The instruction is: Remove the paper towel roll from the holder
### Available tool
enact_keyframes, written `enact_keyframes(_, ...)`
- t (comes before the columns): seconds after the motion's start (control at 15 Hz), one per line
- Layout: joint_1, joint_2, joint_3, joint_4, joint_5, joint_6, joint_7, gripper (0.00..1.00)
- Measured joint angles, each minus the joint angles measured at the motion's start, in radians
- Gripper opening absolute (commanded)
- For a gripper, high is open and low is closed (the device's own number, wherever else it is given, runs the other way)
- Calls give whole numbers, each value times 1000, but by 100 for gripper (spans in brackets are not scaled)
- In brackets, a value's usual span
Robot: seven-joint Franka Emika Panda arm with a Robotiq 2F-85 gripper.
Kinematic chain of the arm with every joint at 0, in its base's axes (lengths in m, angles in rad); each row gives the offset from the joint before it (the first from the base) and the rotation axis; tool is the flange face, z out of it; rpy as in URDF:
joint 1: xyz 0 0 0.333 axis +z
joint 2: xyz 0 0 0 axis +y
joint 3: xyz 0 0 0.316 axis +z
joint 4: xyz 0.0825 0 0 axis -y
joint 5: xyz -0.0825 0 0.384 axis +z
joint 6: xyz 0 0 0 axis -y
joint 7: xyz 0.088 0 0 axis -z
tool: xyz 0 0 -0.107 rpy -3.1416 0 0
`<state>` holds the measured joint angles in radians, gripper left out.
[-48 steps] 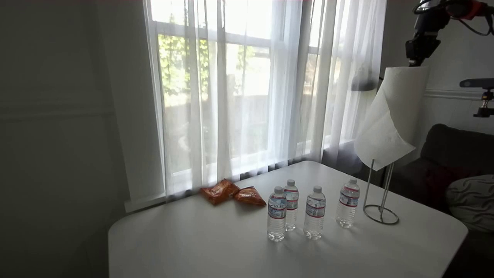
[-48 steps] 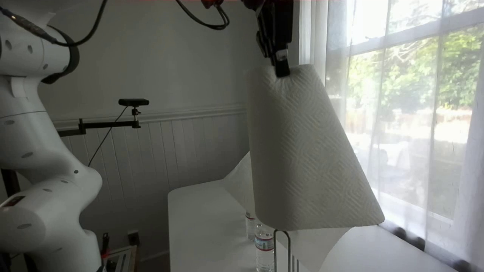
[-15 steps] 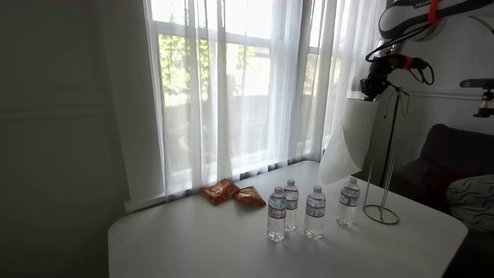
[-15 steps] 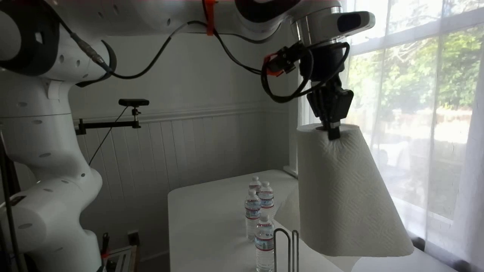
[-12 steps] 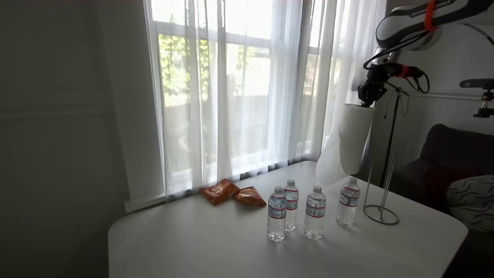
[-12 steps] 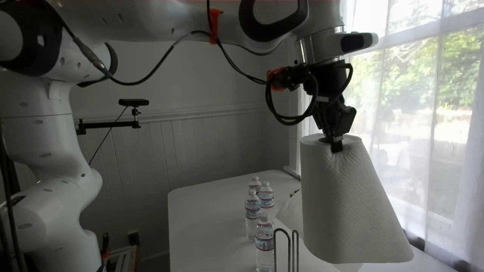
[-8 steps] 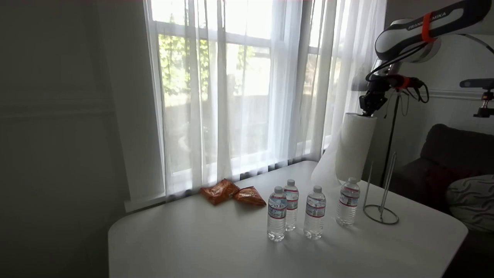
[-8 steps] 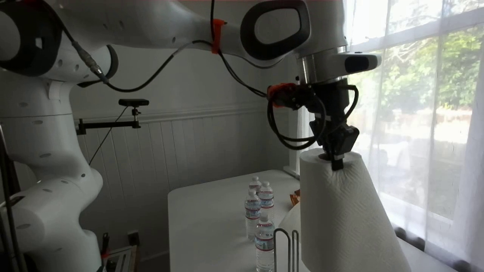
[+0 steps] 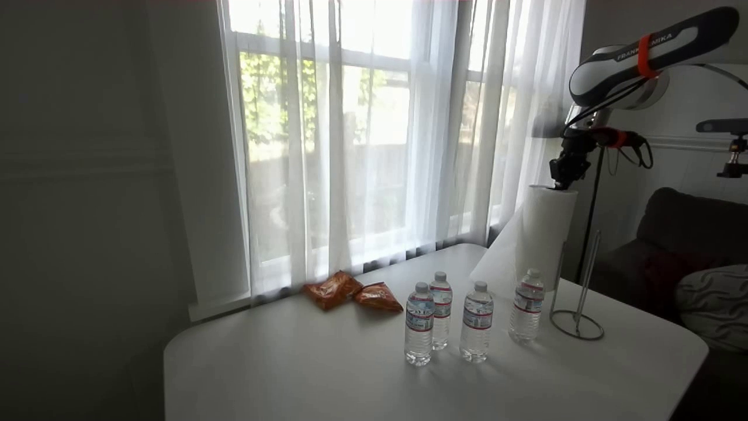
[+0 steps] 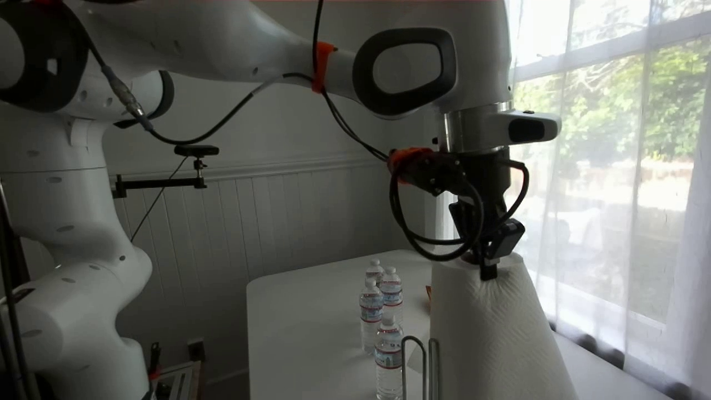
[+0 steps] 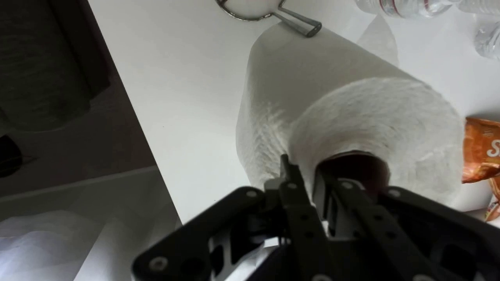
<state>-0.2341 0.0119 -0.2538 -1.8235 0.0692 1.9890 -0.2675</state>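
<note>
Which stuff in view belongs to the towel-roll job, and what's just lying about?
Part of the job:
paper towel roll
wire holder, upright, roll off it
claw, pinching the roll's wall at the rim

Just lying about:
four water bottles, standing
two orange snack bags
patterned pillow

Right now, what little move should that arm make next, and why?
Probably ease the white cylindrical paper towel roll down until the white table bears it: it's off the grey wire holder, pinched in the black gripper; its table contact is unclear.
</note>
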Motion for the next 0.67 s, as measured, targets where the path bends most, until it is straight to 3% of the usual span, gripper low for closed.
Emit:
enact_keyframes(0.27, 0, 22, 0, -17, -2, 24, -9, 3)
enact_keyframes(0.67, -1, 64, 0, -66, -2, 163, -36, 3)
